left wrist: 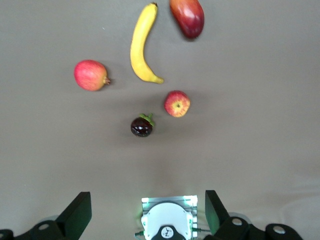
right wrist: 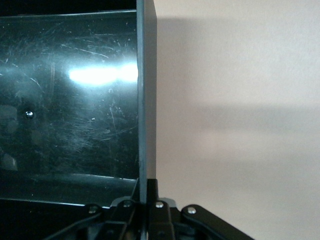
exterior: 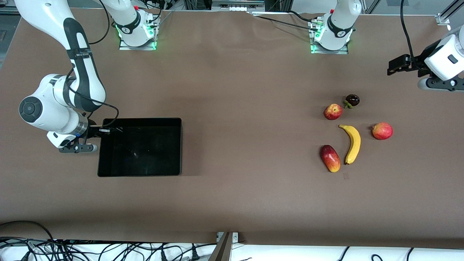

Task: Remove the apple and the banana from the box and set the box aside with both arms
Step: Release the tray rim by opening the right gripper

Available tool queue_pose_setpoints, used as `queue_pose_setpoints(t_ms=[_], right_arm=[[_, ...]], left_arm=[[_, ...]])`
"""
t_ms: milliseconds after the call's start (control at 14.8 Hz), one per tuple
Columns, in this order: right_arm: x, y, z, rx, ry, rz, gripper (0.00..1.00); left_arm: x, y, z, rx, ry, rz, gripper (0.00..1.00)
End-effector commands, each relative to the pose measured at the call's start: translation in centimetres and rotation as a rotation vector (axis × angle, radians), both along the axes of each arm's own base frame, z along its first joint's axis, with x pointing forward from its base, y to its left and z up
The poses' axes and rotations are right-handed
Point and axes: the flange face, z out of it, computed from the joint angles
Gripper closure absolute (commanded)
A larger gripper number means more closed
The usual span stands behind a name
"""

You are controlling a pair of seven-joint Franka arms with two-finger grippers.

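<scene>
The black box lies on the table toward the right arm's end. My right gripper is shut on the box's end wall, one finger inside and one outside. The yellow banana and the small red apple lie toward the left arm's end, the apple farther from the front camera. Both show in the left wrist view, banana and apple. My left gripper is open and empty, up in the air by the table's edge at the left arm's end.
A dark purple mangosteen lies beside the apple. A red-yellow mango lies beside the banana, and another round red fruit lies on the banana's outer flank. The arm bases stand along the table's top edge.
</scene>
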Motion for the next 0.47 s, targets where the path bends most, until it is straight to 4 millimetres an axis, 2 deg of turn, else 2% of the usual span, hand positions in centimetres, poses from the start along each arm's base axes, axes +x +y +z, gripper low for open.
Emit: queue_pose_setpoints(t_ms=[0,135,203,338,406], right_arm=[[-1.8,-0.5,0.0,0.038,-0.025,-0.007,1.00],[-2.6,-0.7,-1.1,0.041,-0.033,-0.005,1.00],[-2.7,-0.8,-1.2,0.040,-0.035,0.003,1.00],[-2.7,-0.8,-1.2,0.040,-0.034,0.005,1.00],[-2.7,-0.9,-1.3,0.040,-0.034,0.018,1.00]], left_arm=[[-1.8,0.8,1.7,-0.025,-0.018,-0.003,0.00],[-1.3,-0.5,1.1,-0.016,-0.016,-0.005,0.00],[-0.1,-1.3,0.0,-0.006,-0.022,0.005,0.00],[-0.1,-3.9,0.6,0.003,-0.039,-0.014,0.00],[0.1,-3.8,1.5,0.004,-0.073,-0.004,0.00]])
